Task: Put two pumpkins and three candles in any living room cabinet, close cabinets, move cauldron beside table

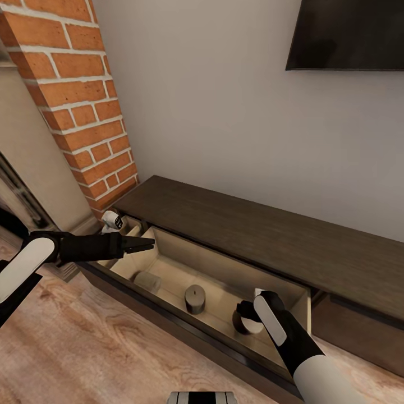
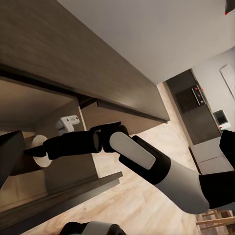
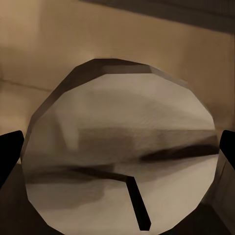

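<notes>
From the head view I saw the cabinet, a long low dark-brown unit standing against the grey wall, with a brick column at its left end and the dark corner of a wall-mounted screen above it. One of its drawers was pulled out over the wooden floor, showing a pale interior.

Three candles lay within the open drawer. The first candle lay on its side near the drawer's left end. The second candle stood upright near the middle, its wick visible on top. The third candle was at the drawer's right end, held by my right gripper, whose arm reached down into the drawer from the front. In the right wrist view this candle's round top, with its short dark wick, sat between the two dark fingertips at either edge, which were closed against its sides. In the left wrist view I saw the same candle as a pale disc at the end of the right gripper.

My left gripper hung above the drawer's left end, holding nothing, its fingers spread wide open and pointing right. A small white camera was mounted on its wrist.
</notes>
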Available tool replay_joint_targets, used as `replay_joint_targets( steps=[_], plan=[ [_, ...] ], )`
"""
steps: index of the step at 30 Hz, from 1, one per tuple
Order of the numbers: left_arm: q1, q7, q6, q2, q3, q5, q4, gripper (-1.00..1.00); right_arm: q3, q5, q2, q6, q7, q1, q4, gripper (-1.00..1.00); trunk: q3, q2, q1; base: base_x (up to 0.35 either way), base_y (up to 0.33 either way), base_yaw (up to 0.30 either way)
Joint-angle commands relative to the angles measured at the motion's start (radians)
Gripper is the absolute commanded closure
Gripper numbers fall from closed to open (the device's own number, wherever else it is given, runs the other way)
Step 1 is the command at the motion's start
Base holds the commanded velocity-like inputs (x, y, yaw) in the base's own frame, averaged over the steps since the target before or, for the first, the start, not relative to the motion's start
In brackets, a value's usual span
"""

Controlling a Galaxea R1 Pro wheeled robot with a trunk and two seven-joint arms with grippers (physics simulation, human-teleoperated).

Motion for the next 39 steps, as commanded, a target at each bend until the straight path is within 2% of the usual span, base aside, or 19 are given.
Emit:
replay_joint_targets(
  steps=[1,8,22,23,39],
  plan=[
    [-0.001,-0.009,0.0,0.001,-0.002,-0.006,0.001,-1.0,0.002,-0.013,0.0,-0.002,-0.012,-0.001,0.001,1.0,-0.001,0.0,0.0,0.003,0.002,0.0],
    [-0.001,-0.009,0.0,0.001,-0.002,-0.006,0.0,-1.0,0.002,-0.013,0.001,-0.004,-0.012,-0.017,0.037,1.0,-0.001,0.0,0.0,0.001,0.0,0.0],
    [0.0,-0.009,0.0,0.001,-0.002,-0.006,0.0,-1.0,0.002,-0.013,0.001,-0.004,-0.012,-0.019,0.044,1.0,-0.001,0.0,0.0,0.0,0.0,0.0],
    [0.0,-0.009,0.0,0.001,-0.002,-0.006,0.0,-1.0,0.002,-0.013,0.001,-0.004,-0.012,-0.019,0.044,-1.0,-0.001,0.0,0.0,0.0,0.0,0.0],
    [0.0,-0.009,0.0,0.001,-0.002,-0.006,-0.001,-1.0,0.002,-0.013,0.001,-0.004,-0.012,-0.019,0.044,-1.0,-0.001,0.0,0.0,0.0,0.0,0.0]
  ],
)
